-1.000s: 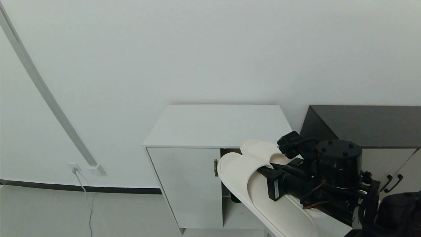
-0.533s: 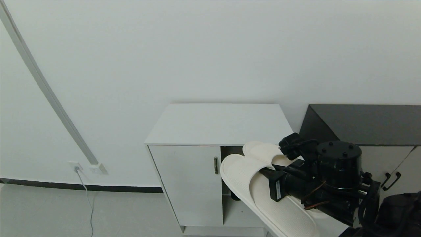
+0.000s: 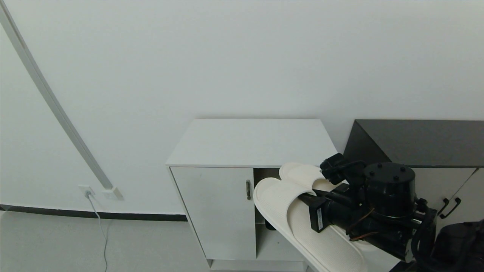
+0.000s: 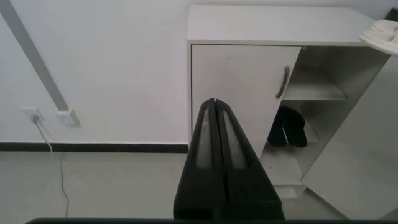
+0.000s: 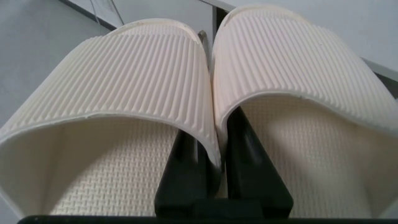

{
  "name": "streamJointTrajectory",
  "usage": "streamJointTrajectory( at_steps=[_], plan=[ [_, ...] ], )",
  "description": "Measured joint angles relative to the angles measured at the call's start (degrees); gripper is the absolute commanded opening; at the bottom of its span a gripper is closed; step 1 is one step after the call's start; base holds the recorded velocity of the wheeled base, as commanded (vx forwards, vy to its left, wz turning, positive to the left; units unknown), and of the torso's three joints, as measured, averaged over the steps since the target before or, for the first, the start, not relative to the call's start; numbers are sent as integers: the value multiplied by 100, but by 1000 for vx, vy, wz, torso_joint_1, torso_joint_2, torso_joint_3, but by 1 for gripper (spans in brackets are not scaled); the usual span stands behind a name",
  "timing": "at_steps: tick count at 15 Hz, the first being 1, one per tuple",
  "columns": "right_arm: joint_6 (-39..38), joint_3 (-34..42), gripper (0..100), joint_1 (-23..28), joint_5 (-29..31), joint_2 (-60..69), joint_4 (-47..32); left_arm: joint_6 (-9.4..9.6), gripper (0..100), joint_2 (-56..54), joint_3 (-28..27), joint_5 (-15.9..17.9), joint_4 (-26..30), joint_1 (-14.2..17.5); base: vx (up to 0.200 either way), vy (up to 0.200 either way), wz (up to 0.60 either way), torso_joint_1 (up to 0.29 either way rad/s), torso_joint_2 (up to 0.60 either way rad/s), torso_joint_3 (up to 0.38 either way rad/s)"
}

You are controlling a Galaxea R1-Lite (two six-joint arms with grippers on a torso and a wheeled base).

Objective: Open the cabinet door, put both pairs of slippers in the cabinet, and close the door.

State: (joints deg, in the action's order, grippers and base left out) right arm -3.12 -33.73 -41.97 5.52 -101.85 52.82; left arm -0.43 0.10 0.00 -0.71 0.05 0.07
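My right end effector (image 5: 214, 146): one finger inside each slipper, clamped on the two touching inner sides of the cream slipper pair (image 5: 143, 81). I hold the pair in the air just in front of the cabinet (image 3: 249, 143), at its open right half, near top-edge height (toes toward the cabinet). The cabinet's left door (image 3: 215, 211) is shut. The dark slippers (image 4: 289, 127) lie on a lower shelf inside the cabinet. My left end effector (image 4: 214, 124): fingers pressed together, gripping nothing, well out in front of the cabinet.

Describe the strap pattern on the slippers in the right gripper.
Cream slippers; the straps carry fine parallel ribs. Clearest in the right wrist view.
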Motion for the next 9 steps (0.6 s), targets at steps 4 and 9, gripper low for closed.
streamJointTrajectory(
  at_steps=[4, 9],
  plan=[
    [23, -6, 0, 0, 0, -5, 2, 0, 0, 0, 0, 0, 0, 0, 0, 0, 0, -133, 298, 157],
    [23, 6, 0, 0, 2, -18, 5, 2, 0, 0, 0, 2, 0, 0, 0, 0, 0, -160, 368, 204]
  ],
)
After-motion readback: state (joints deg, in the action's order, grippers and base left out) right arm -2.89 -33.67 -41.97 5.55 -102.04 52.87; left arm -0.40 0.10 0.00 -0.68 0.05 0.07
